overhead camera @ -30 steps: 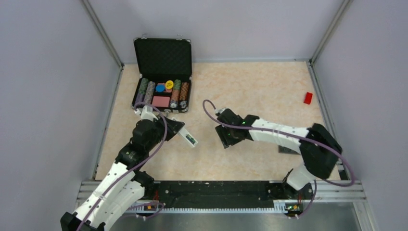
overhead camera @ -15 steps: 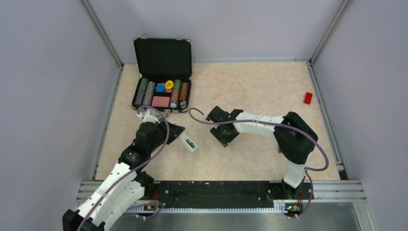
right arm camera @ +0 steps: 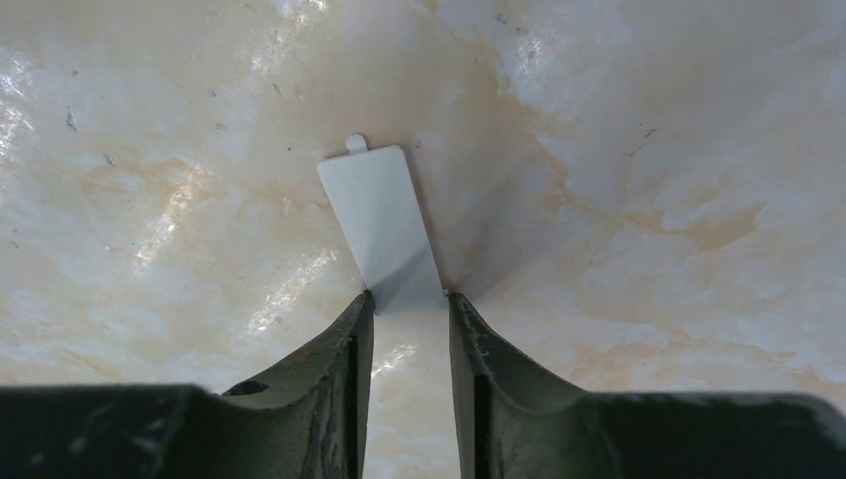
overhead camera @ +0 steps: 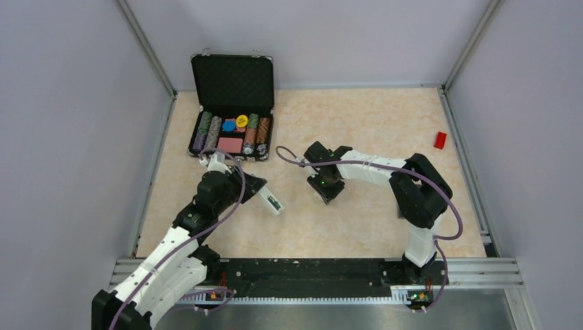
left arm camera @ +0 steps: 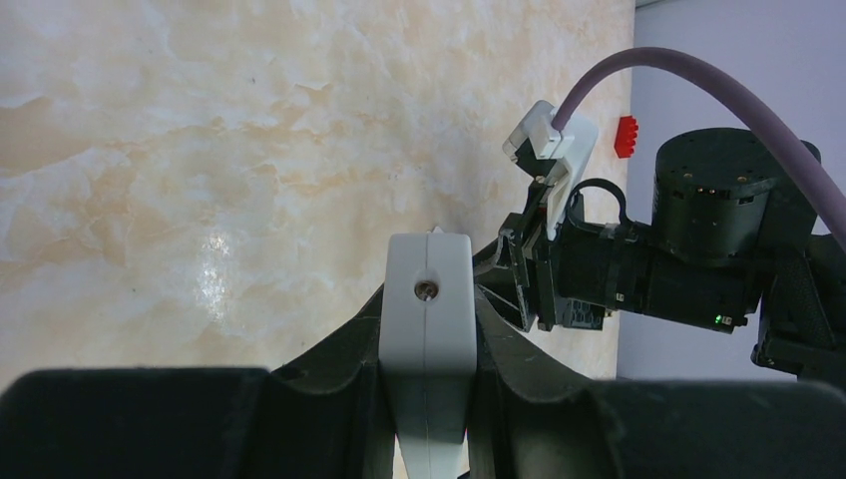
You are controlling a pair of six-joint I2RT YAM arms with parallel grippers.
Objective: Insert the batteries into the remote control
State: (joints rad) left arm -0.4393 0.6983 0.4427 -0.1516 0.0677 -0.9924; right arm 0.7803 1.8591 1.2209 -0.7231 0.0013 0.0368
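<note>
At the bottom of the overhead frame, the two arm bases are sitting on the black rail, and both arms are reaching up the frame over the marbled tabletop (overhead camera: 371, 124). Lower left of centre, the left gripper (overhead camera: 260, 191) is clamping the remote control (overhead camera: 271, 200), with its jaws closed to the width of the slim white bar. The remote is sticking out toward the lower right, and a dark recess (overhead camera: 274, 202) with a speck of green is showing near its free end; it is too small to tell what the speck is. Low in the middle of the left wrist frame, the remote (left arm camera: 429, 289) is running straight out between the dark fingers (left arm camera: 371, 334), a small screw showing on its end face. Just right of centre in the overhead frame, the right gripper (overhead camera: 328, 191) is pointing down at the table, near the remote but apart from it. Its wrist view is showing the jaws (right arm camera: 409, 299) drawn narrow, with the fingertips (right arm camera: 361, 311) meeting the two long edges of a flat white cover plate (right arm camera: 384, 225) at its near end. Farther up, at the upper left, an open black poker chip case (overhead camera: 232, 110) is lying with its lid raised. A small red block (overhead camera: 440, 139) is resting at the right edge, well apart from both grippers.
</note>
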